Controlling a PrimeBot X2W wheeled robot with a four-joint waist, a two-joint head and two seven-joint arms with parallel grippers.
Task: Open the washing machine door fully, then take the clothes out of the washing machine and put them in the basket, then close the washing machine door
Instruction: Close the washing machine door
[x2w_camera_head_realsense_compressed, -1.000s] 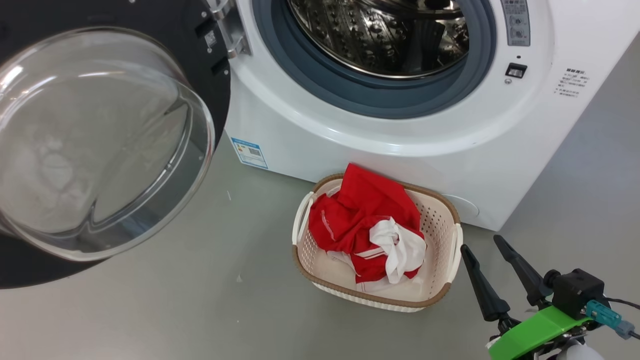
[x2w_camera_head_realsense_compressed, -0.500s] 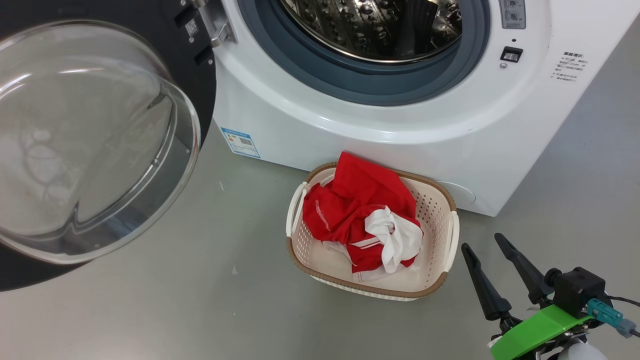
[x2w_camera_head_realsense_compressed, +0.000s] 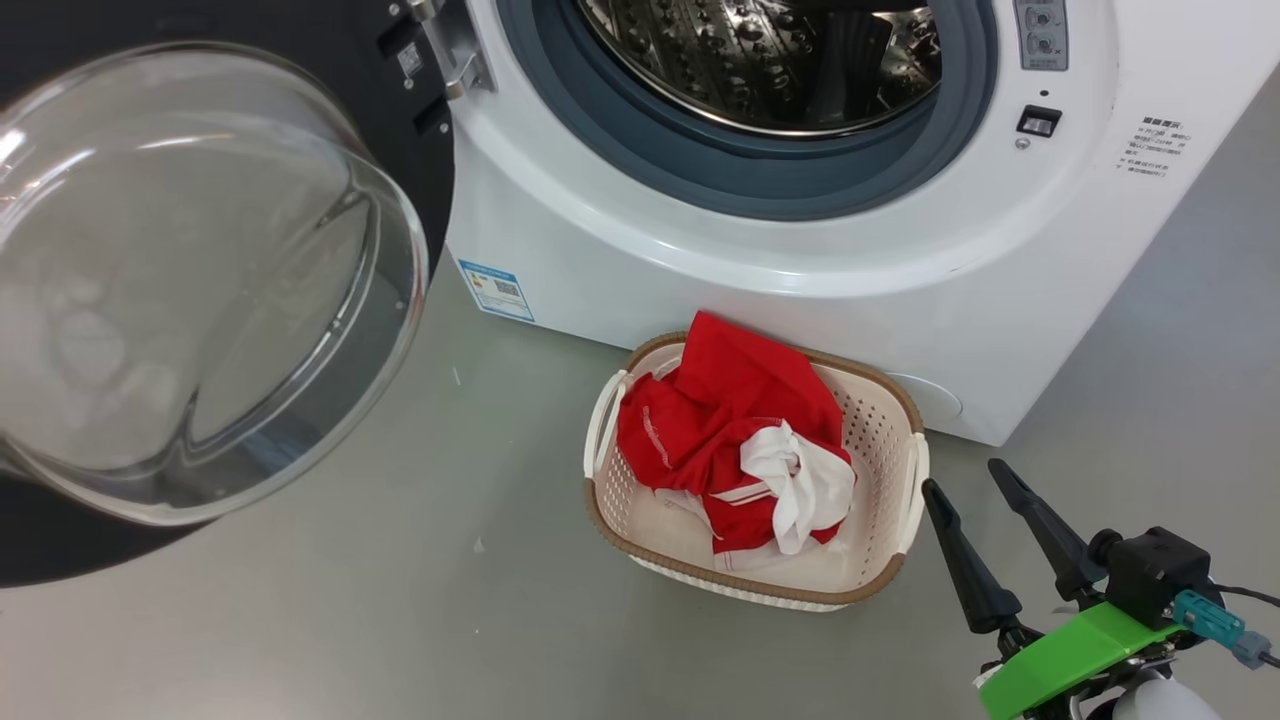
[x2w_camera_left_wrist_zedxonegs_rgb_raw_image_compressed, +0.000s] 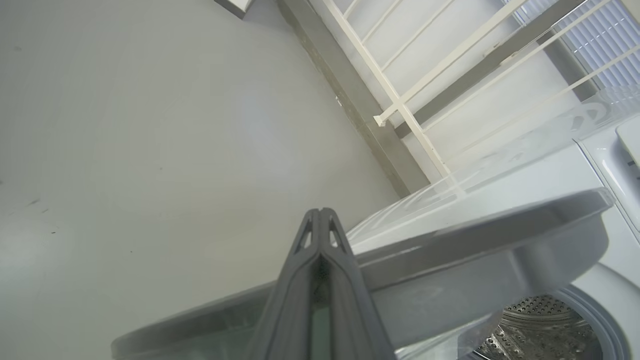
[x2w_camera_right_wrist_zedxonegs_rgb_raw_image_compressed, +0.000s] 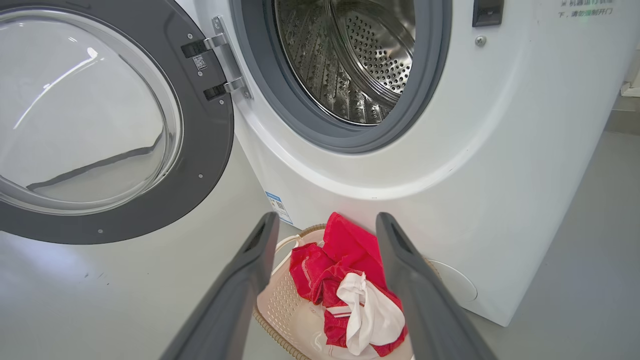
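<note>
The washing machine door (x2w_camera_head_realsense_compressed: 190, 280) stands swung open to the left, its clear glass bowl facing me. The washing machine (x2w_camera_head_realsense_compressed: 700, 250) shows an empty steel drum (x2w_camera_head_realsense_compressed: 760, 60). Red and white clothes (x2w_camera_head_realsense_compressed: 730, 420) lie heaped in the cream basket (x2w_camera_head_realsense_compressed: 880, 430) on the floor against the machine's front. My right gripper (x2w_camera_head_realsense_compressed: 963, 477) hovers open just right of the basket, and in its wrist view the right gripper (x2w_camera_right_wrist_zedxonegs_rgb_raw_image_compressed: 327, 217) frames the clothes (x2w_camera_right_wrist_zedxonegs_rgb_raw_image_compressed: 350, 250). My left gripper (x2w_camera_left_wrist_zedxonegs_rgb_raw_image_compressed: 320, 212) is shut with nothing in it, beside the door's grey outer rim (x2w_camera_left_wrist_zedxonegs_rgb_raw_image_compressed: 475, 235); contact cannot be told.
Grey floor (x2w_camera_head_realsense_compressed: 350, 600) spreads left of and in front of the basket. A blue label (x2w_camera_head_realsense_compressed: 495, 290) sits low on the machine's front. The left wrist view shows a wall base and white railing (x2w_camera_left_wrist_zedxonegs_rgb_raw_image_compressed: 395, 110) beyond the door.
The whole head picture has shifted slightly and come back, so the camera moved. Door, basket, clothes and right gripper keep their places relative to each other.
</note>
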